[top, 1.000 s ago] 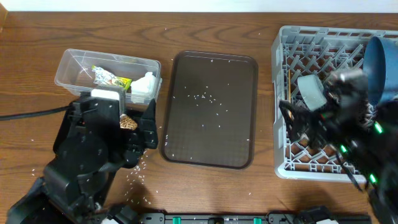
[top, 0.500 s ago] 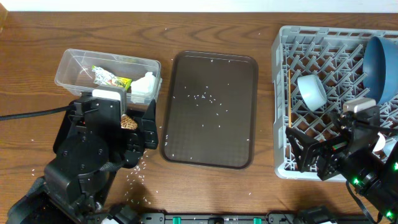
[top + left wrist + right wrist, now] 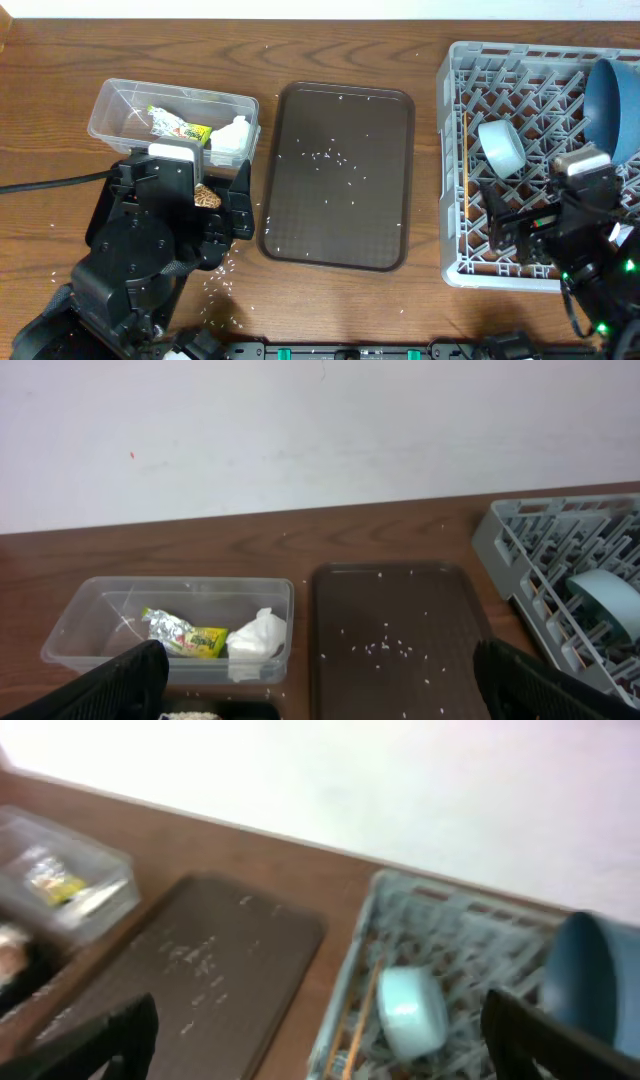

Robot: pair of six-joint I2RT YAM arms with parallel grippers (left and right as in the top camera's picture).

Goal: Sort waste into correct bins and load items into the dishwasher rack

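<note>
The clear tub [image 3: 120, 105] [image 3: 100, 615] holds a yellow-green wrapper [image 3: 182, 126] [image 3: 187, 636] and a white tissue [image 3: 233, 134] [image 3: 256, 638]. My left gripper [image 3: 182, 182] [image 3: 320, 660] hovers open just in front of the tub. Below it a brown food lump [image 3: 206, 196] shows. The grey dishwasher rack [image 3: 455, 130] [image 3: 470, 935] holds a pale bowl [image 3: 501, 147] [image 3: 410, 1010] on its side, chopsticks [image 3: 465, 150] [image 3: 360, 1020] and an upright dark-blue bowl [image 3: 615, 100] [image 3: 590, 985]. My right gripper [image 3: 555, 205] [image 3: 320, 1010] is open and empty above the rack's front part.
A large brown serving tray [image 3: 335, 230] [image 3: 400, 600] lies between tub and rack, with white rice grains [image 3: 325, 155] scattered on it. More grains [image 3: 225, 270] dot the wooden table near my left arm. A black cable [image 3: 50, 182] runs off to the left.
My right arm has pulled back from over the bowl toward the rack's front edge. The bowl stays in the rack. The left arm has not moved.
</note>
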